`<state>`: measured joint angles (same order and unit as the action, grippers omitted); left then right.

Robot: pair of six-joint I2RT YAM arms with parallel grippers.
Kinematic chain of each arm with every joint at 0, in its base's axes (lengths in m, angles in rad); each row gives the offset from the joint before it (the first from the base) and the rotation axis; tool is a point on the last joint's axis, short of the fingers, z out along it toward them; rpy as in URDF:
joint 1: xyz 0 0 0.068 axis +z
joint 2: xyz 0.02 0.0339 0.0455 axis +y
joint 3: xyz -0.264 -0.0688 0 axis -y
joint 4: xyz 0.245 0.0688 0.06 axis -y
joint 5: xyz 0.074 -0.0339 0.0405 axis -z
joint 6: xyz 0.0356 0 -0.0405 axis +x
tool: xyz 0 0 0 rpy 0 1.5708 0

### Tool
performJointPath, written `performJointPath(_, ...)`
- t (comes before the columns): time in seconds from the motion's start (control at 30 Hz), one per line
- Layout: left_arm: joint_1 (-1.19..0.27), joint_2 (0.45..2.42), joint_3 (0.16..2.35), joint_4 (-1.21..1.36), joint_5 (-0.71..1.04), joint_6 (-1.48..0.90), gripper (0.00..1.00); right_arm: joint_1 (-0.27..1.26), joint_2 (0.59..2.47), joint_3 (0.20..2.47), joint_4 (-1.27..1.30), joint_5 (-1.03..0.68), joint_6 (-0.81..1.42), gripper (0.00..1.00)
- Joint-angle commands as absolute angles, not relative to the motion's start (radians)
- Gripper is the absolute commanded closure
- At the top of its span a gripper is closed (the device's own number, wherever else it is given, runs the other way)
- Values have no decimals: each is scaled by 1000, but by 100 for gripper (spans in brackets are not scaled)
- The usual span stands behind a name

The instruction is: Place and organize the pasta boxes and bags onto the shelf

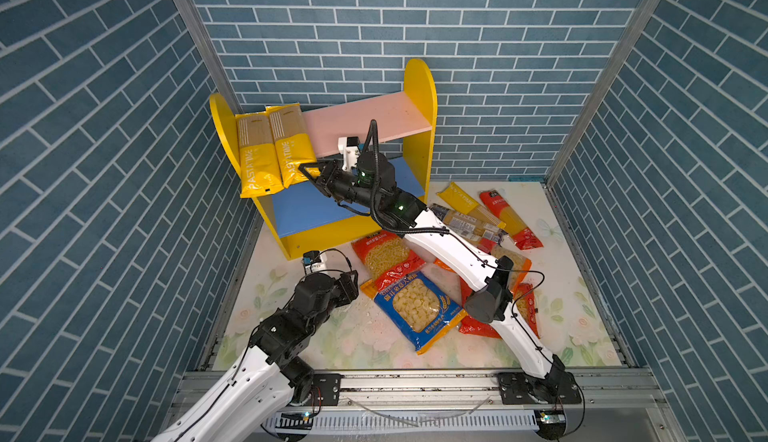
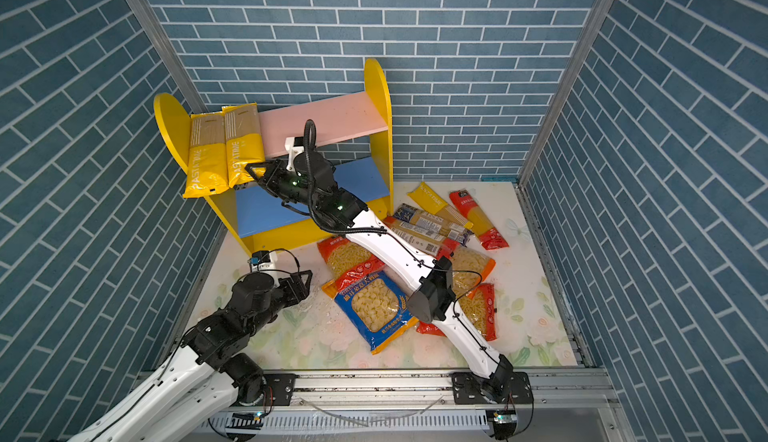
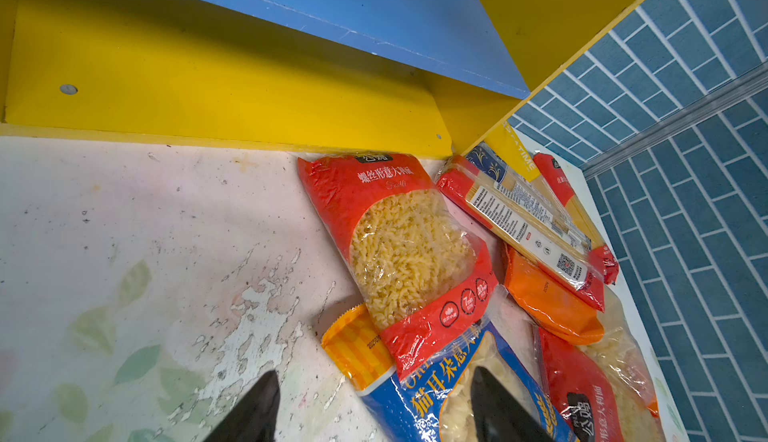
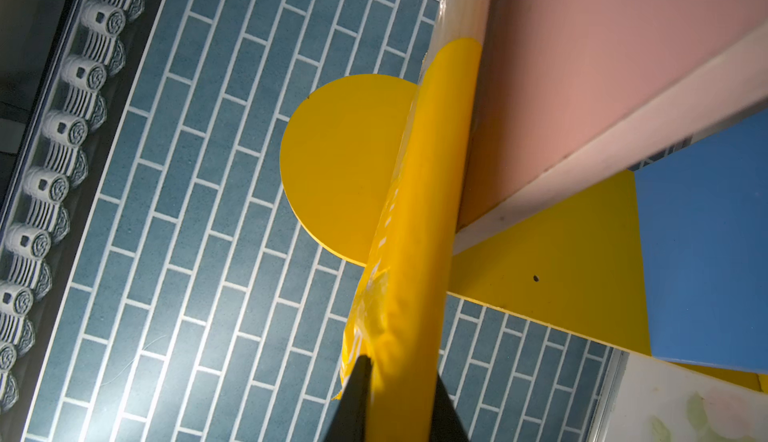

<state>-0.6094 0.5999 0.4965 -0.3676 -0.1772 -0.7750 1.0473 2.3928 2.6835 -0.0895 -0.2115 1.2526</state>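
Progress: two yellow spaghetti packs [image 1: 255, 153] lie on shelf [image 1: 419, 87] pink board [image 1: 365, 116], overhanging | our right gripper [image 4: 399, 377] clamps the inner pack [image 1: 291, 145] | left gripper [image 3: 374, 377] gapes empty | we count some eight loose packs [image 1: 384, 253] left on table [image 1: 353, 336]

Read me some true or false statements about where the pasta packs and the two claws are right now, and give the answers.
1. Two yellow packs lie on the pink board. True.
2. The blue bag is on the shelf. False: it lies on the table in front of it.
3. The left claw is open and empty. True.
4. The right claw grips a red pack. False: it is shut on a yellow pack.
5. A red bag overlaps the blue bag. True.
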Motion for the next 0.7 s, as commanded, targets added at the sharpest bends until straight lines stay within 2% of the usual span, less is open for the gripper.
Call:
performJointPath(0.0,-622,615,493,-345,-171,-776,27,1050,2402,2766,-8,-263,1177,70)
performJointPath(0.67,-651,627,521,-333,-176,-730,27,1015,2275,2605,-10,-488,1120,39)
